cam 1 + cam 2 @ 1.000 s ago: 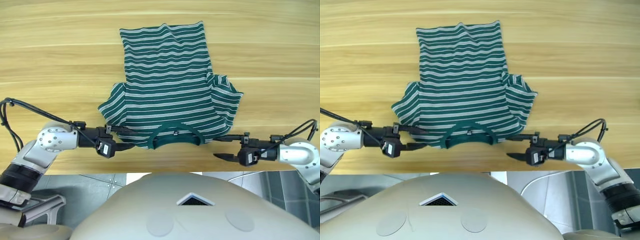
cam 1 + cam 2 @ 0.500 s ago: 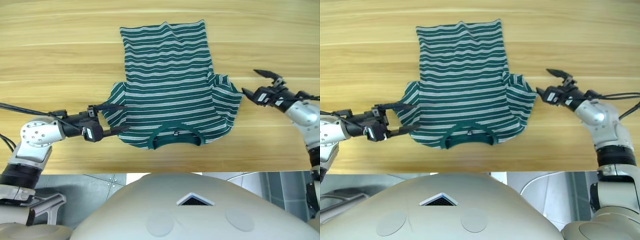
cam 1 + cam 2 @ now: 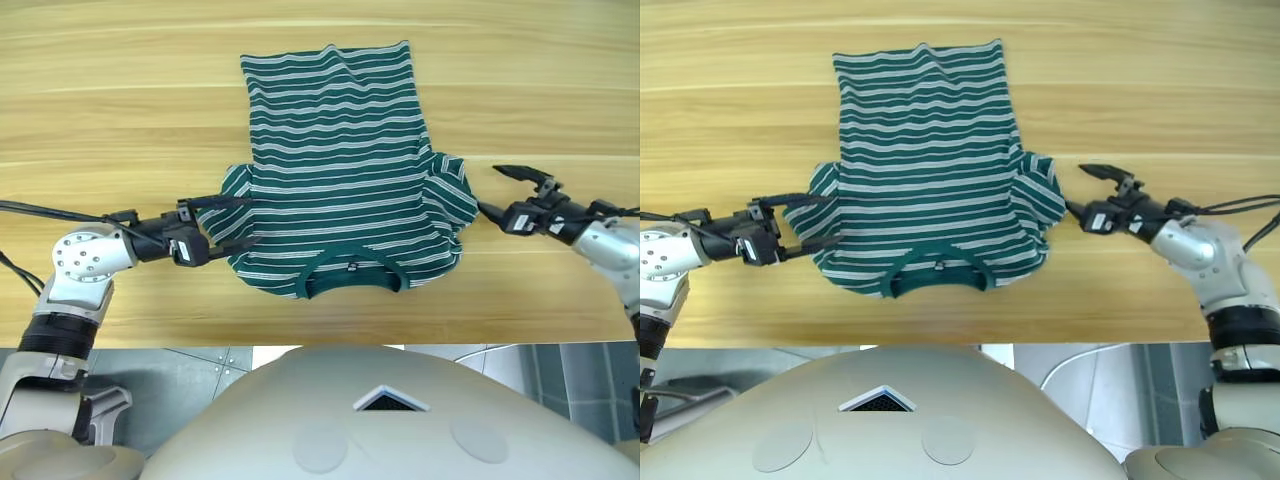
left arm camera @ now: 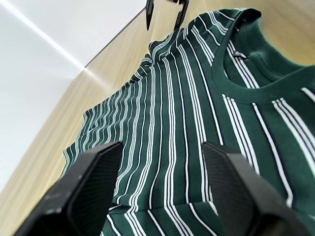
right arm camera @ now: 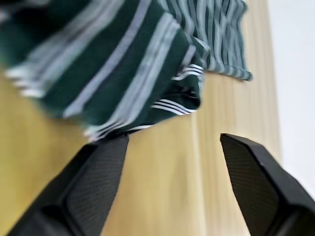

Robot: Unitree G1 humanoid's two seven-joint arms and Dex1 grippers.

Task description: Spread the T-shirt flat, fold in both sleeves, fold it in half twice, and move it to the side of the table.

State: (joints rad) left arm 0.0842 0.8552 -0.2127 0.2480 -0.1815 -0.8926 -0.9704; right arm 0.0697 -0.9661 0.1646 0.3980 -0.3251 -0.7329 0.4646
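A green T-shirt with white stripes [image 3: 335, 150] lies on the wooden table [image 3: 110, 110], its collar [image 3: 350, 278] towards the front edge and its hem at the far side. Both short sleeves are bunched against the body. My left gripper [image 3: 238, 219] is open at the left sleeve [image 3: 235, 190], both fingers above the cloth; in the left wrist view the striped fabric [image 4: 167, 128] shows between its fingers [image 4: 93, 187]. My right gripper [image 3: 498, 190] is open just beside the right sleeve [image 3: 452, 195], whose edge [image 5: 162, 93] sits ahead of its fingers [image 5: 96, 182].
The table's front edge [image 3: 150, 343] runs just behind both arms, with grey floor below it. Bare wood stretches to the left and right of the shirt and beyond its hem.
The left gripper has slid in over the left sleeve. The right gripper has moved outward, away from the collar, to the edge of the right sleeve, which is pushed in slightly.
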